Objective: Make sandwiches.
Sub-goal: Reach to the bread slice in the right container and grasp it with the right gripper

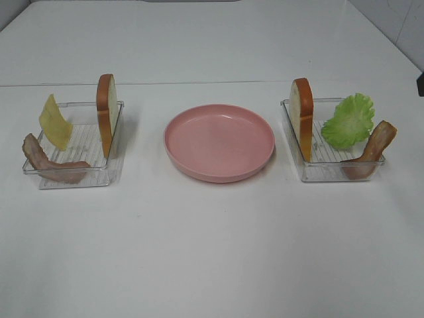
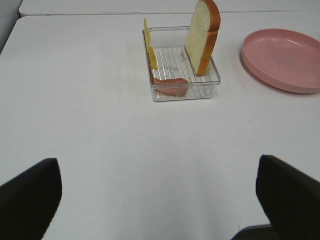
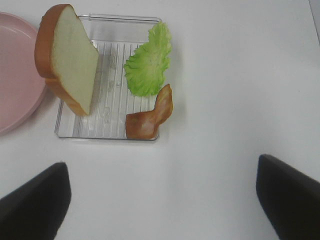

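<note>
Position, overhead view, pink plate (image 1: 218, 142) as dial centre: left tray (image 1: 73, 182) at 9 o'clock, right tray (image 1: 331, 176) at 3 o'clock, the left well apart from the plate, the right close beside it. The plate is bare; assembly is judged not begun.

Left tray holds the left bread slice (image 1: 106, 122), the cheese slice (image 1: 55, 122) and the left bacon strip (image 1: 53, 165). Right tray holds the right bread slice (image 1: 302, 116), the lettuce leaf (image 1: 349, 120) and the right bacon strip (image 1: 374, 149).

Left gripper (image 2: 159, 170): jaws wide, nothing between them, its tray ahead and well clear. Right gripper (image 3: 162, 165): jaws wide, empty, its tray ahead and nearer.

Governing relation: each bread slice stands on edge against its tray's plate-side wall, long axis running 12 to 6 o'clock, broad faces turned to 3 and 9. A bread base is the likely first layer. Each arm is nearer its own side's slice. Jaws would probably need to close across the thin faces, along the 3 to 9 line
</note>
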You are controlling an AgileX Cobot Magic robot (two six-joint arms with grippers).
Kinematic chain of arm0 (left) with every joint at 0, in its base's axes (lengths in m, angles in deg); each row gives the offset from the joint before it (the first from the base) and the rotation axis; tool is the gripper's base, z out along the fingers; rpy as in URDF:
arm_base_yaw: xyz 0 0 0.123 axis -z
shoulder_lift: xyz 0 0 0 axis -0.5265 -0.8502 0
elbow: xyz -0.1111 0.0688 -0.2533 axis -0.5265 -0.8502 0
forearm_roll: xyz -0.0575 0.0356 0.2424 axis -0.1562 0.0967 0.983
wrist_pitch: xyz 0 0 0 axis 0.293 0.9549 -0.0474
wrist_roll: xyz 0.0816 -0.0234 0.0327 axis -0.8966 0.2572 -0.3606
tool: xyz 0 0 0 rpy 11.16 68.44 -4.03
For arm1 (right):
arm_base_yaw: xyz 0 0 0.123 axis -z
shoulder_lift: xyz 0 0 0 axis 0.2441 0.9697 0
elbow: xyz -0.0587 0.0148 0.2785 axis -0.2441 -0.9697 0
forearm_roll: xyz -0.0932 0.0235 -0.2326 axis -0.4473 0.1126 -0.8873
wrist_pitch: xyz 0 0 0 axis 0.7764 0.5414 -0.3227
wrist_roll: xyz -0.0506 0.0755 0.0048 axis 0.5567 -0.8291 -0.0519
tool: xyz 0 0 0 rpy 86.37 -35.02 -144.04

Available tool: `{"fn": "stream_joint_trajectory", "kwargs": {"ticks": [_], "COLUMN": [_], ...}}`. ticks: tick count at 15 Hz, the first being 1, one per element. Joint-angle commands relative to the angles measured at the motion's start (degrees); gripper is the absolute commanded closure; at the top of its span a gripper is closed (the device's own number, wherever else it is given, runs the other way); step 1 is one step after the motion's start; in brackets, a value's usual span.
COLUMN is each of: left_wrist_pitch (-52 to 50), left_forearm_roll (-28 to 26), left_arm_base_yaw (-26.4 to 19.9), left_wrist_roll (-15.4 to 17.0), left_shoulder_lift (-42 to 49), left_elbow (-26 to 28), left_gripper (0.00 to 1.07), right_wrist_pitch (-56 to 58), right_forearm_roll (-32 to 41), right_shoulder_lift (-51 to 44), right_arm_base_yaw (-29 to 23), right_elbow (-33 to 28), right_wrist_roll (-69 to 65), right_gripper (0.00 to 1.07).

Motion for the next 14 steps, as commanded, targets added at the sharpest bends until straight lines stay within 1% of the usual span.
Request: {"fn": "stream_joint_trajectory", "kwargs": {"ticks": [1,2,3,4,5,6,7,8,9,10,12,14], "left_wrist_pitch": [-0.2,-0.2,-0.2,-0.2,-0.2,-0.2,-0.2,-0.2,-0.2,-0.2,-0.2,-0.2], "left_forearm_roll": [-0.2,-0.2,-0.2,-0.2,-0.2,-0.2,-0.2,-0.2,-0.2,-0.2,-0.2,-0.2], "left_arm_base_yaw": [-0.3,-0.3,-0.3,-0.3,-0.3,-0.3,-0.3,-0.3,-0.3,-0.3,-0.3,-0.3], "left_wrist_roll": [-0.1,-0.1,-0.1,-0.1,-0.1,-0.1,-0.1,-0.1,-0.1,-0.1,-0.1,-0.1], "left_shoulder_lift": [0.9,0.9,0.9,0.9,0.9,0.9,0.9,0.9,0.9,0.9,0.9,0.9], "left_elbow": [-0.1,-0.1,-0.1,-0.1,-0.1,-0.1,-0.1,-0.1,-0.1,-0.1,-0.1,-0.1], "left_gripper": [0.06,0.06,0.06,0.06,0.06,0.06,0.06,0.06,0.06,0.06,0.06,0.06], "right_wrist_pitch": [2.5,4.6,8.1,9.7,10.3,11.5,12.9,13.8,14.4,15.6,16.0,16.3], "right_forearm_roll": [1.0,1.8,4.2,6.0,6.3,5.9,4.6,2.9,2.3,0.9,1.1,1.7], "right_shoulder_lift": [4.8,7.5,11.3,13.9,14.9,17.4,21.1,23.5,24.9,28.6,33.5,36.8], "right_arm_base_yaw": [0.1,0.1,0.1,0.0,-0.6,-2.3,-5.8,-8.1,-9.1,-11.2,-11.9,-11.9], "right_elbow": [5.6,9.3,14.4,17.2,18.4,21.4,25.3,27.8,29.3,33.5,38.2,41.3], "right_wrist_roll": [1.1,1.4,2.8,3.3,3.6,3.6,3.3,2.7,2.2,0.1,-0.7,-1.2], "right_gripper": [0.11,0.11,0.11,0.11,0.11,0.11,0.11,0.11,0.11,0.11,0.11,0.11]}}
